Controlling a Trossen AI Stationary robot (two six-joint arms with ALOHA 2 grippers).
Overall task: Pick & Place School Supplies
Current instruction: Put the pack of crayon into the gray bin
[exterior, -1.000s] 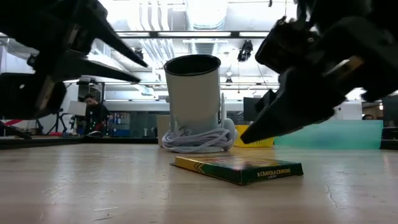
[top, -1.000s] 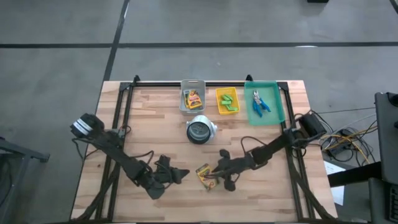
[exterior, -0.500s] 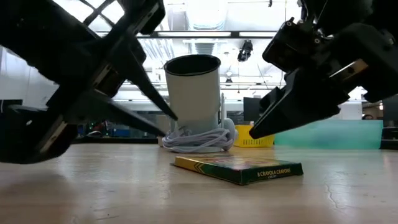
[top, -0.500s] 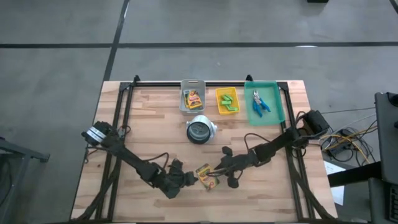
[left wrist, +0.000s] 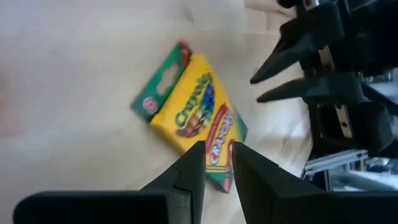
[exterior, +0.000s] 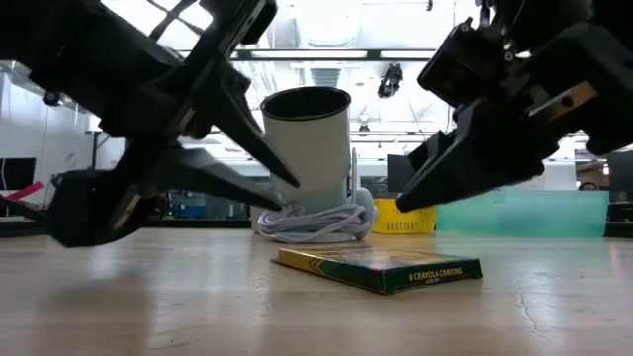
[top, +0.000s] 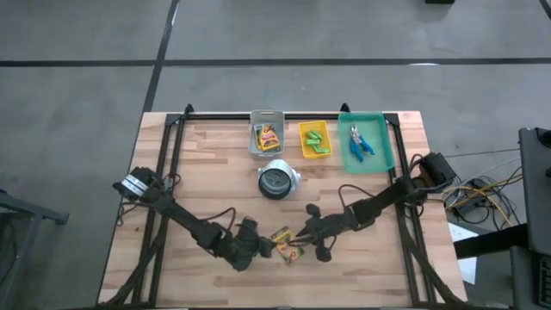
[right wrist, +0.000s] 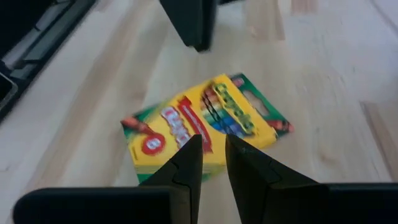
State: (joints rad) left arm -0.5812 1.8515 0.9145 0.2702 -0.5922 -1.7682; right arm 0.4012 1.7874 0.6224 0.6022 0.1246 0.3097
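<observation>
A yellow-and-green crayon box (top: pixel 286 244) lies flat on the wooden table near its front edge, printed face up (left wrist: pixel 186 115) (right wrist: pixel 205 124). My left gripper (top: pixel 267 248) hovers just left of it, slanting down toward the box. Its fingers (left wrist: pixel 217 155) stand a narrow gap apart with nothing between them. My right gripper (top: pixel 296 238) hovers at the box's right side and also slants down. Its fingers (right wrist: pixel 213 149) are a narrow gap apart and hold nothing. In the low view both sets of fingertips (exterior: pixel 289 194) (exterior: pixel 401 203) are above the tabletop, clear of the box (exterior: pixel 381 267).
A white cup (top: pixel 277 181) with a coiled white cable at its foot stands behind the box, mid-table. Along the far edge sit a grey bin (top: pixel 267 120) holding a crayon box, a yellow bin (top: pixel 302 140) with green sticks, and a green tray (top: pixel 383 146) with blue-handled scissors.
My left gripper has swung toward the table's right edge and down, closing in on the crayon box, and has tipped a little more downward. Most of that move came early in the second. The box has not moved.
</observation>
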